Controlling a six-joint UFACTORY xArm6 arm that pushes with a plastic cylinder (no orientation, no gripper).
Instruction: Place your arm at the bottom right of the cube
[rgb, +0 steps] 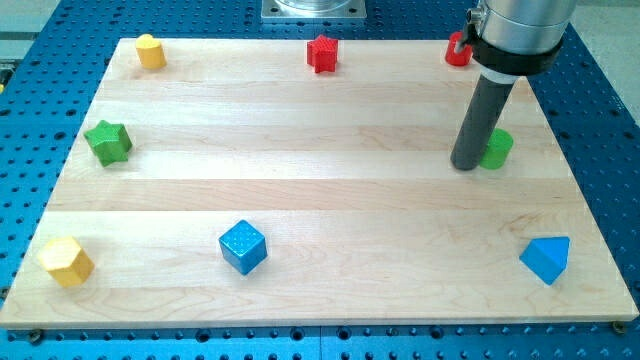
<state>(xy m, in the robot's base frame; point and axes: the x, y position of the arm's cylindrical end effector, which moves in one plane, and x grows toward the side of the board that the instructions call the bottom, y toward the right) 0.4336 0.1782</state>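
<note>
The blue cube (243, 247) sits on the wooden board near the view's bottom, left of centre. My tip (465, 165) rests on the board at the view's right, far to the upper right of the cube. It stands just left of a green cylinder (497, 149), touching or nearly touching it. The dark rod rises from the tip to the grey arm housing at the view's top right.
A blue triangular block (546, 259) lies at the bottom right. A yellow hexagonal block (66, 261) lies at the bottom left. A green star (108, 141) is at the left, a yellow block (150, 50) at the top left, a red star-like block (322, 54) at the top centre, and a red block (458, 50) is partly hidden behind the arm.
</note>
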